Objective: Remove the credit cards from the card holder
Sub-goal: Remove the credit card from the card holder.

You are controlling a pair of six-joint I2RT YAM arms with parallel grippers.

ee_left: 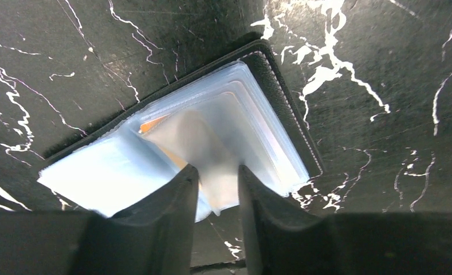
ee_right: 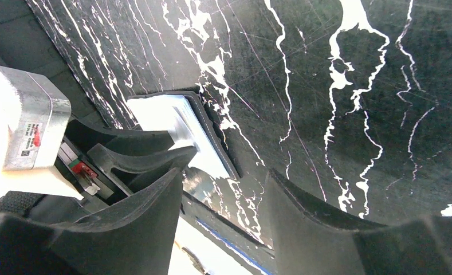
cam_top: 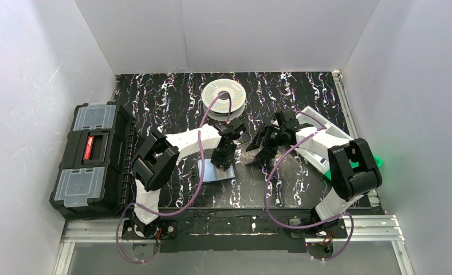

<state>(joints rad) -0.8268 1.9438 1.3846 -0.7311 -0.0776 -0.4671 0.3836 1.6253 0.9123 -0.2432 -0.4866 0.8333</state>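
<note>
Two cards show in the open card holder (ee_left: 280,86). Only a sliver of the orange card (ee_left: 153,124) peeks from under the clear sleeves. The pale card (ee_left: 203,140) is blurred and tilts up out of the sleeves toward the left wrist camera. The holder lies flat and spread open on the black, white-veined surface (cam_top: 166,97), bluish-grey inside facing up, near the middle of the surface and in front of the left arm.

The left tool (ee_left: 217,172) points straight down onto the holder. Its fingers (ee_left: 177,200) stand close together with only a narrow gap, and the lower end of the pale card runs down between them, not yet pinched as they close. Whether that sheet is wholly free of its sleeve cannot be told.

The right tool (ee_right: 223,172) hangs just to the right of the holder, above bare surface and apart from it. It is spread wide and has hold of nothing. Its camera looks past its own fingers at the holder's stitched black edge and at the left tool pressing down there.

Farther out, a black toolbox (cam_top: 94,154) with clear lid compartments and a red label sits at the left edge of the surface. A white round spool (cam_top: 224,96) lies at the back, beyond both tools. A green object (cam_top: 378,163) shows at the right edge, partly hidden behind the right arm. Purple cables (cam_top: 203,123) loop along both arms.
</note>
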